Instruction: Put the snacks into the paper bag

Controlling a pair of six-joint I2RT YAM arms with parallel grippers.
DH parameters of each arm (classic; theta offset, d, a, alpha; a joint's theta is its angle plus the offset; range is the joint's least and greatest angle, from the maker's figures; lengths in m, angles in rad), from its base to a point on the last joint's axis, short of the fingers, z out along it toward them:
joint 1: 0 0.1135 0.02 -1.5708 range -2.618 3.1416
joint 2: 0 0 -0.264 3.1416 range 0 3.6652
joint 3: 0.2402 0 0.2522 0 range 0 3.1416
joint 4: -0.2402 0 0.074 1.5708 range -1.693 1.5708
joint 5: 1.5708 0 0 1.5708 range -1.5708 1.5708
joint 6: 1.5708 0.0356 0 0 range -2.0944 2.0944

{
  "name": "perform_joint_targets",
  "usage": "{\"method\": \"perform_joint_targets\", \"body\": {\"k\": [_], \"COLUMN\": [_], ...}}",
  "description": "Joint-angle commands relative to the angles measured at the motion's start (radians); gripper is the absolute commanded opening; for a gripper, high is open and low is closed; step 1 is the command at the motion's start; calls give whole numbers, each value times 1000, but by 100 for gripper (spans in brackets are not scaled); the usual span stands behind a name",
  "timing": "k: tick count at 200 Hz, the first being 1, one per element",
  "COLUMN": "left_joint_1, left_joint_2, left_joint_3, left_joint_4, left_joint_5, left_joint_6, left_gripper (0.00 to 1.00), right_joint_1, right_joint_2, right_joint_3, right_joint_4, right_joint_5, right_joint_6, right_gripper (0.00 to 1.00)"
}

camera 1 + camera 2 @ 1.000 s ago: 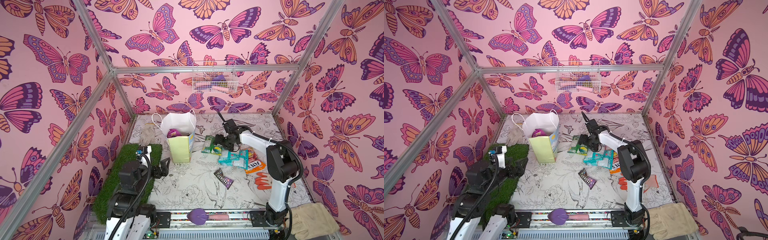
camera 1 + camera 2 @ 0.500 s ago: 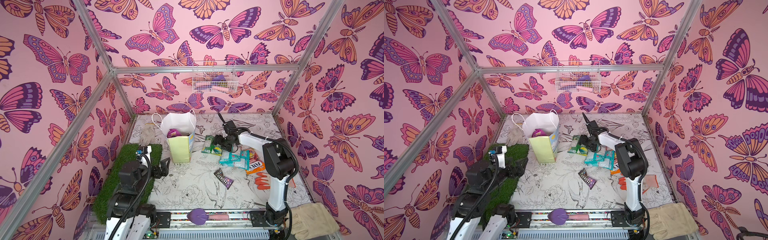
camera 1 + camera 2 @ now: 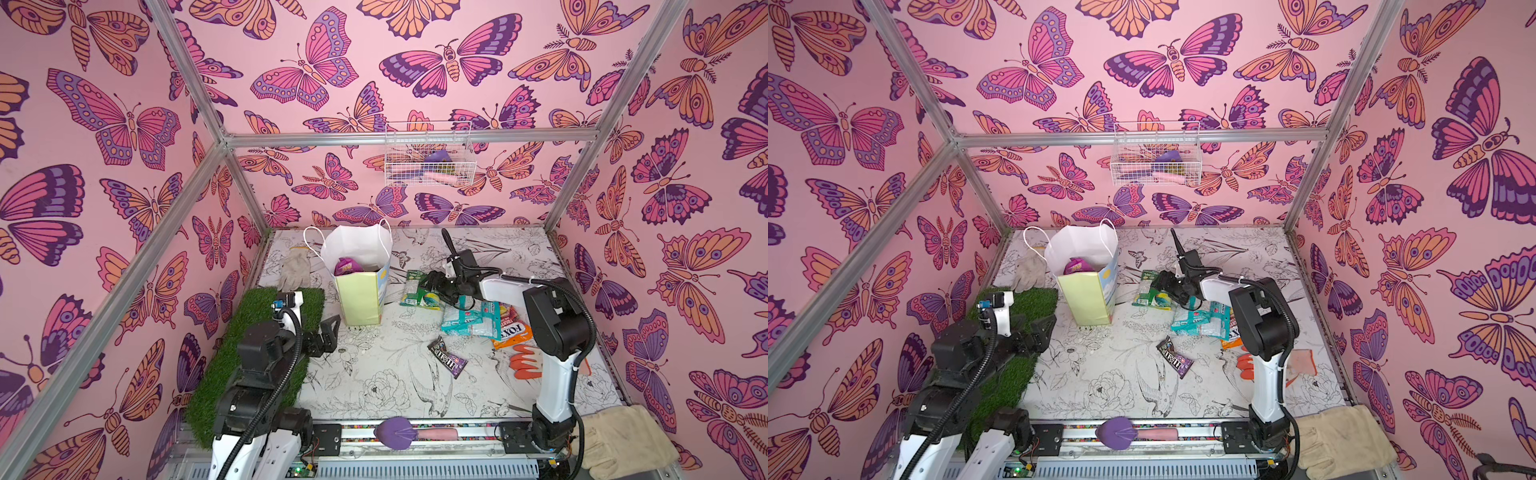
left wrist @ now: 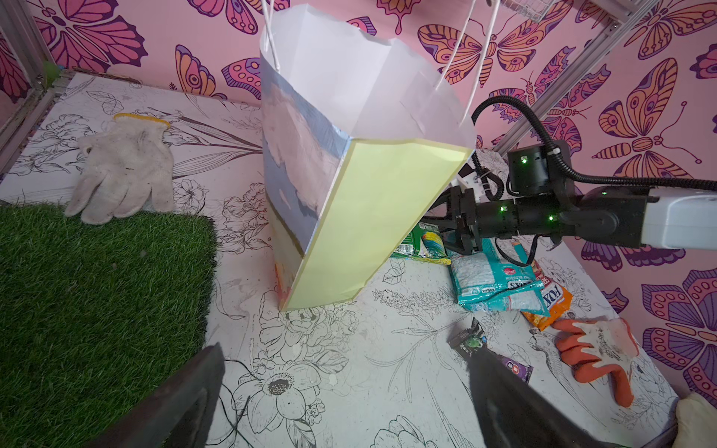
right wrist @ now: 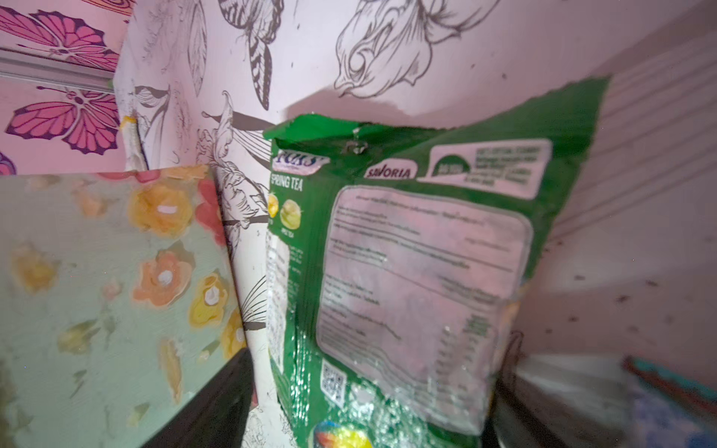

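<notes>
Straddling green packet [image 5: 407,271] with parted right end effector [image 3: 430,286], left end effector [image 4: 346,349] spread wide, empty

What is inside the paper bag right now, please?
A purple pouch shows inside the paper bag, against its white inner wall. Anything lower down is hidden by the bag's yellow-green side.

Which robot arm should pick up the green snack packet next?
Right arm, probably: its open jaws sit at the green packet. The left arm sits by the grass mat, with the paper bag in between.
</notes>
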Motion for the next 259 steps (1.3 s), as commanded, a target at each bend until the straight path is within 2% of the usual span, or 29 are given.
{"method": "perform_joint_targets", "body": {"k": [1,28,53,116,152,259], "left_joint_1": [-6,-6,-6,-5,-6,-5], "left_joint_2": [-1,1,1,1,-1,-3], "left_joint_3": [-16,-16,-16,-15,-15,-15], "left_joint_4": [-16,-16,-15,-16,-16,-15], "left_joint_5": [-8,-6,-9,-9,-9,-9], "left_joint_6": [12,11,11,14,12,12], "left_gripper": [100,100,100,100,100,99], "right_joint_1": [-13,-19,-22,-30,-32,-31], "right_joint_2": [34,69,86,59,28,-130], "right_joint_3": [-57,-69,-83,-110,-119,-164], "right_joint_4": [69,144,188,214,213,237], "right_joint_5": [-19,-58,-65,-64,-74,-102], "right_joint_6": [60,97,116,121,118,126], "right_gripper": [81,78,69,19,0,0]}}
